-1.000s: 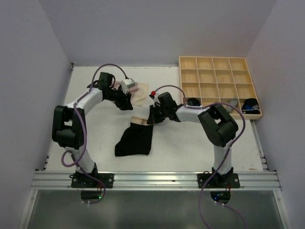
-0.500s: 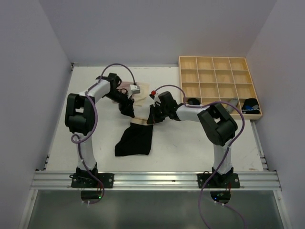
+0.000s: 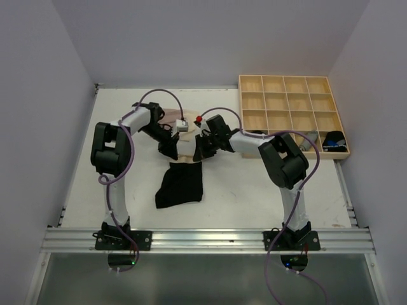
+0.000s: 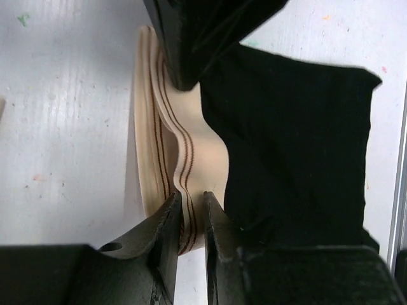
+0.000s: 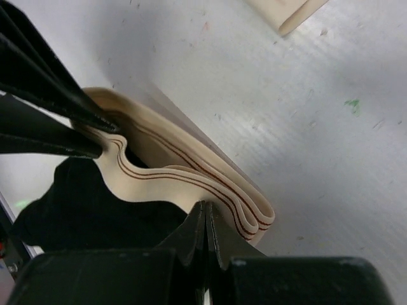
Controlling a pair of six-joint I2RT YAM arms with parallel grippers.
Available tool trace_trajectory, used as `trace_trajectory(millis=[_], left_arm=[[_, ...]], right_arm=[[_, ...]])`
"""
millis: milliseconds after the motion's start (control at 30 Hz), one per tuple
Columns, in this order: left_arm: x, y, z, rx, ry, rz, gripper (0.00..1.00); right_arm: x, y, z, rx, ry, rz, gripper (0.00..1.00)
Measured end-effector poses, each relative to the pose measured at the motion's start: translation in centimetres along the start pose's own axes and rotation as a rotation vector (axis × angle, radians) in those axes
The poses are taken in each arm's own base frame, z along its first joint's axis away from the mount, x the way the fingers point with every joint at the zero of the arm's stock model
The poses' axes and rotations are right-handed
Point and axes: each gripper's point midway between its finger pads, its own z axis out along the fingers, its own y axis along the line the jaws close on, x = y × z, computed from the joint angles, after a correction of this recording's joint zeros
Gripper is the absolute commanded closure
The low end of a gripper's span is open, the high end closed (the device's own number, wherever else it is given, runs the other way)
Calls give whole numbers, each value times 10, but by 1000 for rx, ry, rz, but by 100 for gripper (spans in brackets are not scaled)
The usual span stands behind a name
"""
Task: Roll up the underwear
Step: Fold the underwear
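Black underwear (image 3: 181,185) lay mid-table, its beige waistband (image 4: 191,143) at the 12 o'clock edge, clamped by the right gripper, with the left gripper (image 4: 189,213) still closing on it; overhead, the arms hid both spots, and a pale garment (image 5: 289,14) was cut off at the right wrist view's 1 o'clock edge.

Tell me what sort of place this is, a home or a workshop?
Most likely a robotics lab cell: a white table boxed in by blank pale walls, an aluminium rail along its near edge, and a light wooden tray of square compartments.
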Motion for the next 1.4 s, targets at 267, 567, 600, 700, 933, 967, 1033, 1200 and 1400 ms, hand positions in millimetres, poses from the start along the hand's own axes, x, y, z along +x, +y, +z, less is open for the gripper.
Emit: trace_trajectory(millis=[267, 567, 600, 700, 933, 967, 1033, 1200, 1400], left_arm=[[22, 7, -16, -24, 6, -51, 93], [39, 14, -17, -53, -13, -132, 100], [43, 12, -14, -51, -10, -150, 100], [51, 5, -9, -39, -17, -211, 100], [52, 4, -9, -97, -51, -289, 100], [52, 3, -9, -106, -57, -300, 100], [52, 4, -9, -119, -65, -314, 100], [53, 4, -9, -145, -82, -348, 100], [57, 2, -11, -174, -100, -368, 100]], right_arm=[[-24, -11, 6, 4, 15, -12, 100], [-28, -7, 1, 7, 19, -23, 77], [-29, -7, -3, 20, 18, -18, 76], [-37, -2, -22, 58, -4, -3, 76], [-47, 40, -85, 40, -114, 47, 76], [-41, 45, -88, 32, -114, 60, 76], [-22, 55, -85, 17, -96, 81, 76], [53, 69, -51, 5, 54, 125, 76], [96, 49, -22, 30, 176, 188, 78]])
